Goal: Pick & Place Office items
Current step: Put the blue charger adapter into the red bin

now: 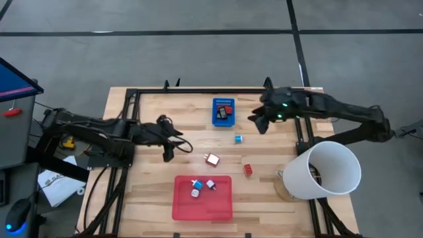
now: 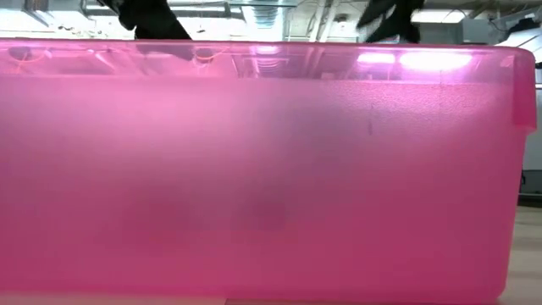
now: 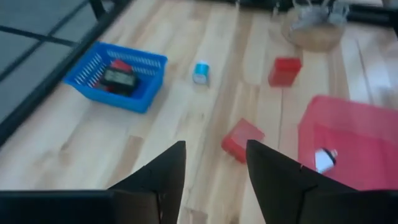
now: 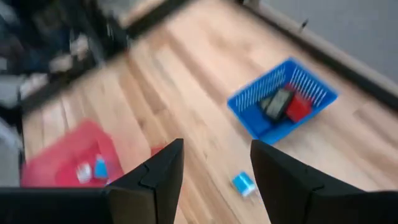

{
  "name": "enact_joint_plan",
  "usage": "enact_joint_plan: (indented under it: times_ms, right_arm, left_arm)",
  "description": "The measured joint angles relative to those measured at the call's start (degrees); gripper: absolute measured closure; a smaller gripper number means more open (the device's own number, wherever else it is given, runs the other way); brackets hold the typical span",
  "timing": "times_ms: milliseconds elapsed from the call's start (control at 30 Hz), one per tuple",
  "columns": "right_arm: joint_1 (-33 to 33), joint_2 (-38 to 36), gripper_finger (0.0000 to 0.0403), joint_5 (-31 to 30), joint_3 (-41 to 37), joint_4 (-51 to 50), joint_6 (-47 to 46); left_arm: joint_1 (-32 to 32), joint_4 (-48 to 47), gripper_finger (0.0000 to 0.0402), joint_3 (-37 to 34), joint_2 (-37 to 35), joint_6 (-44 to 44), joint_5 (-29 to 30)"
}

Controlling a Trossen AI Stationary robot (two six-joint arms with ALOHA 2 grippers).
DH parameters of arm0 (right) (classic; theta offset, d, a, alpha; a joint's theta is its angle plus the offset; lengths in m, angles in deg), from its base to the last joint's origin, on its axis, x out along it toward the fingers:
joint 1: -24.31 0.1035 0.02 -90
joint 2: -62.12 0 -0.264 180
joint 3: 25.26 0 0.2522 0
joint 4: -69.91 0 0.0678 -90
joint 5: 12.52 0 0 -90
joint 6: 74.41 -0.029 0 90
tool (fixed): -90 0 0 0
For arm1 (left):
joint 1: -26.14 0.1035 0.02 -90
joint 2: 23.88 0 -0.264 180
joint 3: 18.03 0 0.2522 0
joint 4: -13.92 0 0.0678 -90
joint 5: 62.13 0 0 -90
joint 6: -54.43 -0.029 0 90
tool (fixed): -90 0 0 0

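Small office items lie on the wooden table: a red-and-white piece (image 1: 212, 159), a red block (image 1: 248, 170) and a blue-and-white piece (image 1: 238, 139). A black piece and a red piece rest in the blue perforated bin (image 1: 223, 111). Three small blue and white pieces lie in the flat red tray (image 1: 202, 196). My left gripper (image 1: 175, 147) hovers open above the table, left of the red-and-white piece (image 3: 242, 140), with nothing between its fingers (image 3: 216, 149). My right gripper (image 1: 258, 121) hangs open in the air just right of the bin, also holding nothing (image 4: 216, 149).
A white bucket (image 1: 324, 168) lies tipped at the table's right edge beside a round wooden dish (image 3: 314, 34). The black frame rails (image 1: 132, 99) run along the table's sides. In the low view the red tray's wall (image 2: 254, 169) fills nearly the whole picture.
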Motion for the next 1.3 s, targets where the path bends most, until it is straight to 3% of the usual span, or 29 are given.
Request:
enact_joint_plan:
  times_ms: [167, 300, 567, 733, 1100, 1300]
  right_arm:
    - [-11.4, 4.5, 0.0223, 19.0, -8.5, 9.6, 8.0]
    - [-15.6, 10.4, 0.0220, 27.2, -14.2, 13.0, 13.9]
    - [-15.2, 24.4, 0.0181, 27.1, -20.8, 17.1, 25.0]
    - [-12.6, 30.4, 0.0161, 23.7, -21.6, 21.7, 28.9]
    - [-6.9, 28.5, 0.0161, 12.2, -21.5, 24.1, 33.4]
    - [-6.2, 29.3, 0.0161, 12.5, -21.5, 26.6, 35.8]
  left_arm:
    - [0.1, 0.1, 0.0226, 0.0, -2.9, 0.1, 1.9]
    - [0.1, 0.0, 0.0217, 0.0, -3.4, 1.1, 2.0]
    - [-0.4, 0.0, 0.0213, 0.0, -3.1, 2.6, 2.2]
    - [-0.5, -0.3, 0.0213, 0.0, -3.1, 3.7, 2.2]
    - [-1.0, -2.5, 0.0213, 0.0, -3.1, 6.6, 1.5]
    - [-1.0, -2.6, 0.0213, 0.0, -3.1, 7.0, 1.4]
